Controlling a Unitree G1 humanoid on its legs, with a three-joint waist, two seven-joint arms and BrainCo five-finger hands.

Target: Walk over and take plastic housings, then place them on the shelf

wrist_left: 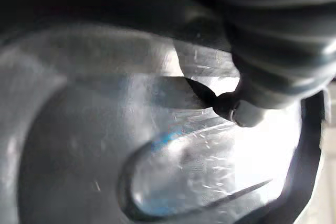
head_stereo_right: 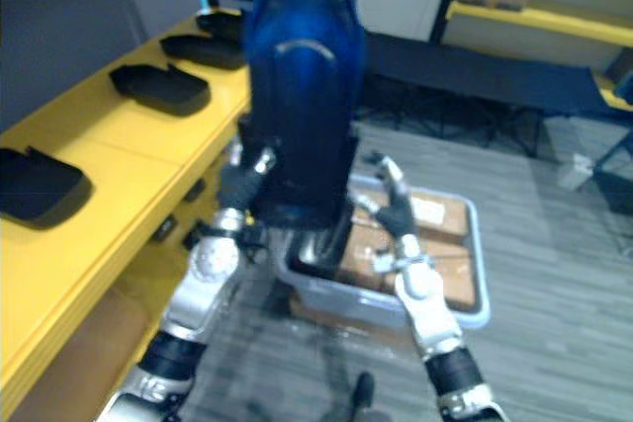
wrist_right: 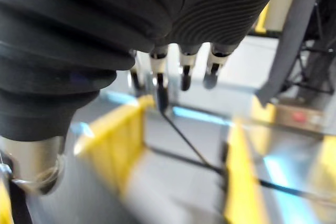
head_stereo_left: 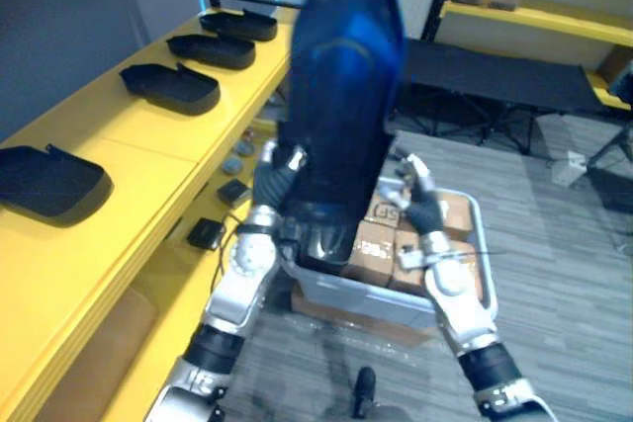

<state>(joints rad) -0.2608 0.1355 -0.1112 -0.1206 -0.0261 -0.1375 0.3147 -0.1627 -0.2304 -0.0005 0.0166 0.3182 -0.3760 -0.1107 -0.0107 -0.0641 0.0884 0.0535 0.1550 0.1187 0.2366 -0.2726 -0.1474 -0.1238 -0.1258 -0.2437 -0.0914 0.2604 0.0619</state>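
Big dark-blue plastic housing (head_stereo_left: 341, 76) is held upright in front of robot, above a grey bin (head_stereo_left: 479, 236) w/ cardboard boxes (head_stereo_left: 376, 244) inside. L hand (head_stereo_left: 280, 173) is clamped on housing's lower left edge; in L wrist view thumb tip (wrist_left: 236, 111) presses on the glossy inner surface. R hand (head_stereo_left: 420, 205) sits just beside housing's lower right edge, over the bin, fingers (wrist_right: 184, 72) straight and spread, grasping nothing. Can't tell if R hand touches the housing.

Yellow shelf (head_stereo_left: 148, 150) runs along robot's left, beside the lifted housing. Four black housings lie in a row on its top: nearest (head_stereo_left: 49, 183), next (head_stereo_left: 170, 86), third (head_stereo_left: 211, 49), farthest (head_stereo_left: 239, 23). All well apart from both hands. Small dark items (head_stereo_left: 206, 234) sit on lower shelf level, near L arm.
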